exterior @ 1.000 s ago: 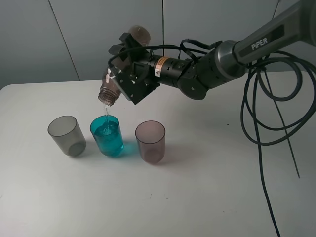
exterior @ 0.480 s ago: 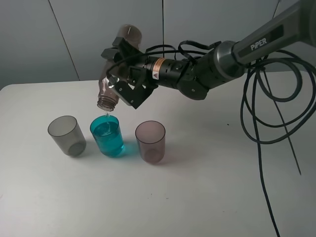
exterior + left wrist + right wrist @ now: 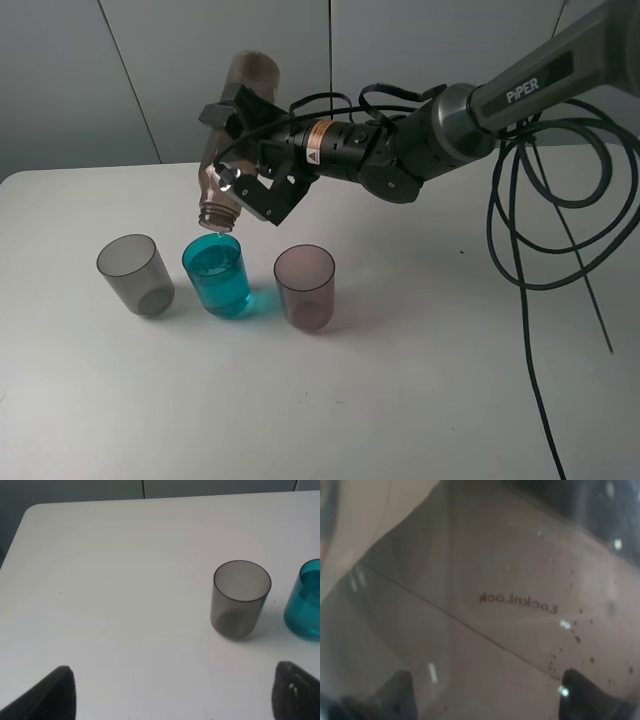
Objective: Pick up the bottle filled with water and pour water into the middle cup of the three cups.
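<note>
My right gripper [image 3: 245, 165] is shut on the smoky brown-grey bottle [image 3: 228, 140], held upside down with its open neck pointing down just above the teal-blue middle cup [image 3: 216, 276]. The cup holds water to about three quarters. The smoky grey cup [image 3: 135, 275] stands to its left and the pinkish-mauve cup [image 3: 305, 287] to its right. The bottle's wall [image 3: 470, 605] fills the right wrist view. The left gripper [image 3: 172, 692] is open with dark fingertips [image 3: 57, 690] apart; its view shows the grey cup [image 3: 240, 600] and the teal cup's edge [image 3: 306, 606].
The cups stand on a white table [image 3: 400, 380]. Black cables [image 3: 540, 220] hang from the right arm over the table's right side. A grey wall panel is behind.
The bottle has tipped further, to almost straight upside down, its base rising and swinging left. The water stream seen one second ago has stopped. The left arm has not moved.
</note>
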`<state>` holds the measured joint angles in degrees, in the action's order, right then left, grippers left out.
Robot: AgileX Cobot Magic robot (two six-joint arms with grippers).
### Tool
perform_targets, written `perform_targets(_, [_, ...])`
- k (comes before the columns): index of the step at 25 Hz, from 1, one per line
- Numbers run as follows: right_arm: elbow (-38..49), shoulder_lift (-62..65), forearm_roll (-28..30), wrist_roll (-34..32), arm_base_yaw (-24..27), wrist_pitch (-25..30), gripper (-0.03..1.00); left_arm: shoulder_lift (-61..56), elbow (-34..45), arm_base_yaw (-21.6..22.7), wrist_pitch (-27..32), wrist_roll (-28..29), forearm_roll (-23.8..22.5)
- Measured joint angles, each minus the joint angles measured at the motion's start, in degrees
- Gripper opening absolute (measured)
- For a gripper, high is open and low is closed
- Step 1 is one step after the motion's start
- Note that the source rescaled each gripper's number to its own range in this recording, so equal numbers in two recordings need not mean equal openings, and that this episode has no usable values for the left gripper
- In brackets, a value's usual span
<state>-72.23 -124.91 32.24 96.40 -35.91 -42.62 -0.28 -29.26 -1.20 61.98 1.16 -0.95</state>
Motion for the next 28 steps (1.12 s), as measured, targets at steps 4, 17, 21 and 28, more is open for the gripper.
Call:
perform_targets(4, [0.0,0.0,0.1,-6.0,0.0,0.5,0.02,0.0,0.0,0.0,0.0,0.0,0.0])
perform_targets(17, [0.0,1.0,0.1,-61.2,0.0,6.6,0.02,0.0,0.0,0.0,0.0,0.0,0.0])
perform_targets(21, [0.8,3.3,0.1,-81.6,1.8,7.2,0.02,0.0,0.0,0.0,0.0,0.0,0.0])
perform_targets(28, [6.4,7.3,0.1,-104.1,8.2,6.1,0.02,0.0,0.0,0.0,0.0,0.0,0.0])
